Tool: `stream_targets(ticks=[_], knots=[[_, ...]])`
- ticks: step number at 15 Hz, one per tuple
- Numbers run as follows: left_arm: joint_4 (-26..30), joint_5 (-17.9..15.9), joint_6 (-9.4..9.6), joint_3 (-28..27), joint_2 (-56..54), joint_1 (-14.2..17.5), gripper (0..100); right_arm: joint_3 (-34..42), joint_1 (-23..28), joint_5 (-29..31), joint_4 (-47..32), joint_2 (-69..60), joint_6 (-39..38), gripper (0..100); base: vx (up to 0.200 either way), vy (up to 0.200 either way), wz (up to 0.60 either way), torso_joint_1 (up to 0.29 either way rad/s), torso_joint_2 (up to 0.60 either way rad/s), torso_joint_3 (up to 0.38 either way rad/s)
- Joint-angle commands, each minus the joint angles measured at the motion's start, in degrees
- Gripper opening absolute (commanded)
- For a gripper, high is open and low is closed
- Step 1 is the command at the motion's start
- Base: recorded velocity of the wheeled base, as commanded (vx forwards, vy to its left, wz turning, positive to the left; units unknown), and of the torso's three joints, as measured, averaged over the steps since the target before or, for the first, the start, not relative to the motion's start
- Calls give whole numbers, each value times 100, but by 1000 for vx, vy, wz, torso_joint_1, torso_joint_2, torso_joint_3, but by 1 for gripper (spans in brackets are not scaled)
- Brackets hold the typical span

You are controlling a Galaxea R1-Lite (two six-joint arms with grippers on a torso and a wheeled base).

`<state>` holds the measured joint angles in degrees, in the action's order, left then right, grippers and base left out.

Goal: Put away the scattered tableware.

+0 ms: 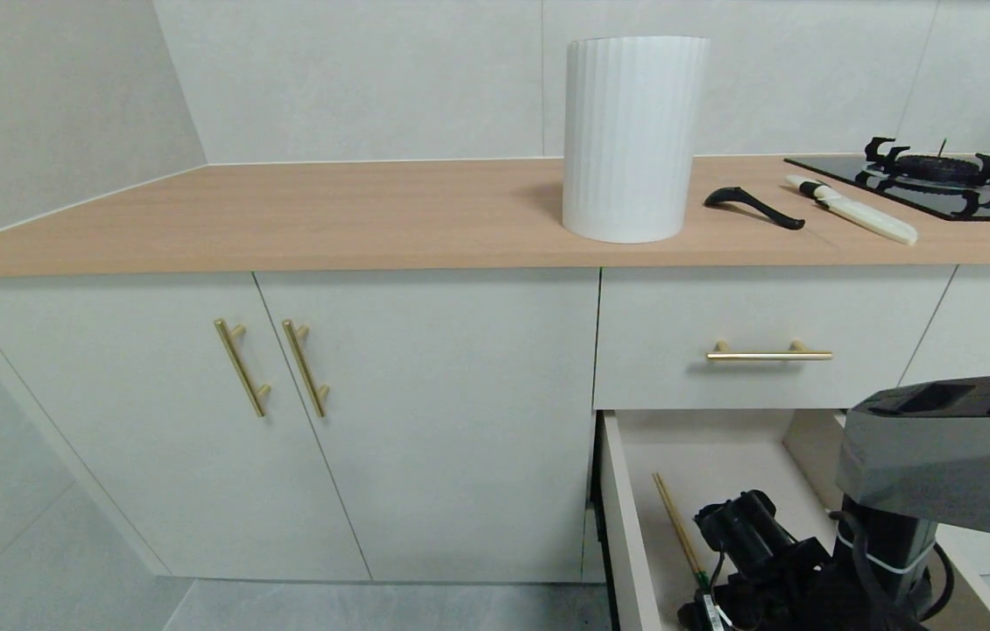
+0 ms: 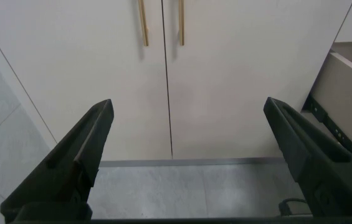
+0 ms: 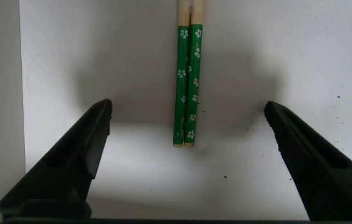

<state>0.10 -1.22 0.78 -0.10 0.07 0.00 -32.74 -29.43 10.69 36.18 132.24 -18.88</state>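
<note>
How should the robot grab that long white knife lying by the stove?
Probably from straight above, with the tool closing across the narrow width of the white knife, near its middle. It lies flat on the countertop, long and slim, so nothing fits under it, and a middle grip should keep it level.

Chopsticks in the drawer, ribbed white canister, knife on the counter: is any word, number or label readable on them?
No readable text anywhere.
The chopsticks bear only white flowers on green ends; the ribbed white canister and the white knife show no print.
</note>
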Motion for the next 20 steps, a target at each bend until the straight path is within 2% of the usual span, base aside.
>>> stream_targets(ticks=[1,4,6,9,10,15,20], knots=[[-1,-1,1,1,1,0,100,14,7,153,-6,-366,7,100,0,0,0,0,0,0],[-1,-1,1,1,1,0,100,418,122,223,-59,-1561,245,100,0,0,0,0,0,0],[-10,-1,1,1,1,0,100,603,376,240,-59,-2308,878,100,0,0,0,0,0,0],[-1,-1,1,1,1,0,100,646,684,240,-67,-3222,1036,100,0,0,0,0,0,0],[-1,-1,1,1,1,0,100,682,851,240,-67,-3627,1308,100,0,0,0,0,0,0],[-1,-1,1,1,1,0,100,708,1009,232,-67,-4462,1581,100,0,0,0,0,0,0],[-1,-1,1,1,1,0,100,708,1176,232,-67,-4629,1756,100,0,0,0,7,-32,-22]])
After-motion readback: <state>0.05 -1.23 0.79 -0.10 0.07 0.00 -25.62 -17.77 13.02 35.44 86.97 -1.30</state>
